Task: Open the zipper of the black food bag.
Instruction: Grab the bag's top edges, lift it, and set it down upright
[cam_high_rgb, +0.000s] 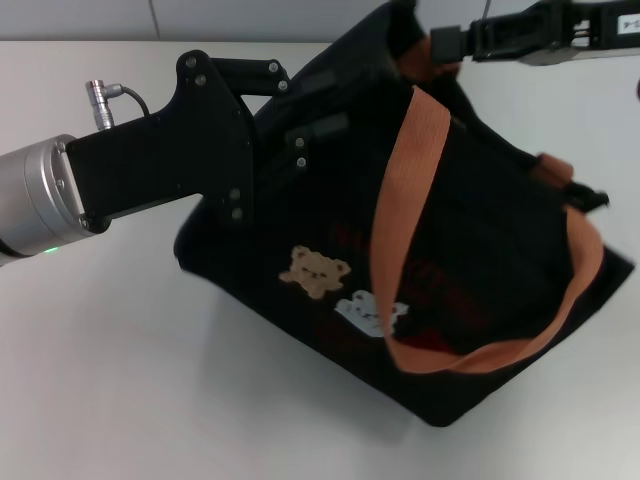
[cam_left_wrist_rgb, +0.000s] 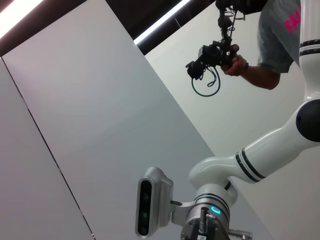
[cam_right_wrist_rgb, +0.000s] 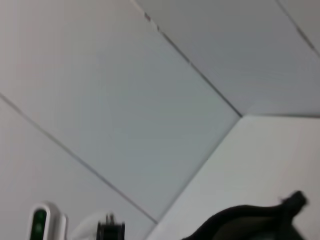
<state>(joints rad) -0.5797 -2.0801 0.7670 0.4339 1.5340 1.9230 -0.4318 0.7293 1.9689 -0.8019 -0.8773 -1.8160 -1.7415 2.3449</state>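
The black food bag (cam_high_rgb: 470, 230) lies tilted on the white table, its bear patches (cam_high_rgb: 340, 290) facing me and an orange-brown handle (cam_high_rgb: 410, 180) looped across its side. My left gripper (cam_high_rgb: 325, 105) reaches in from the left and is partly open on the fabric at the bag's upper left end. My right gripper (cam_high_rgb: 450, 42) comes in from the top right and meets the raised top corner of the bag beside an orange strap end. The zipper and its pull tab are hidden. A black edge of the bag (cam_right_wrist_rgb: 250, 222) shows in the right wrist view.
White table (cam_high_rgb: 120, 380) spreads around the bag, with a wall behind it. The left wrist view looks up at the robot's right wrist camera, its white arm (cam_left_wrist_rgb: 260, 155) and a person holding a camera (cam_left_wrist_rgb: 215, 55).
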